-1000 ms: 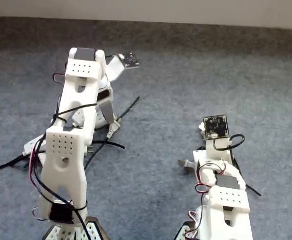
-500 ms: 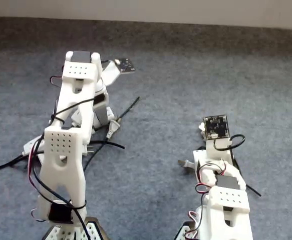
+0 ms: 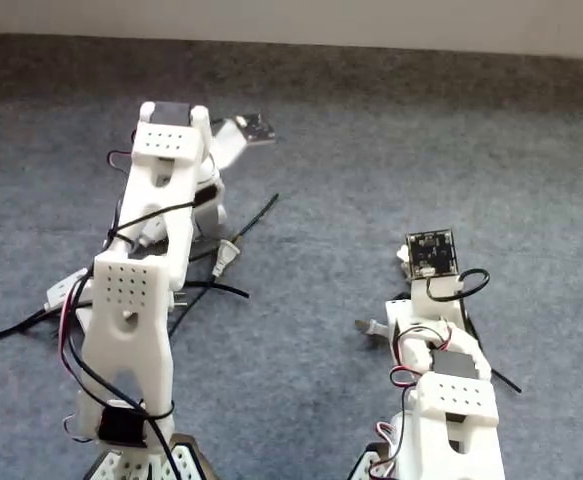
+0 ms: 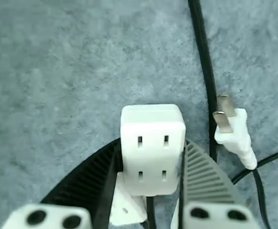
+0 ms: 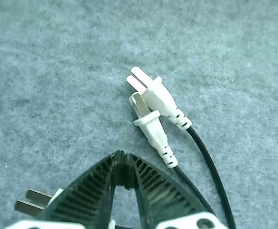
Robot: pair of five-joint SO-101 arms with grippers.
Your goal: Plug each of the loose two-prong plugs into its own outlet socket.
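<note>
A white outlet block with two pairs of slots sits between the fingers of my left gripper, which is shut on its sides. Beside it on the carpet lies a white two-prong plug on a black cord, seen from above as the plug next to the left arm. My right gripper is shut with nothing in it, low over the carpet. Just ahead of its tips lie two white plugs, one beside the other. A third plug's prongs poke out by one finger.
Black cords trail across the grey carpet around the left arm. A white piece on a cord lies at that arm's outer side. The right arm stands at the near right, with a plug beside it. A pale strip borders the far carpet.
The left gripper moved slightly sideways and down and closed on the outlet block. The plug beside it and the right arm have stayed put.
</note>
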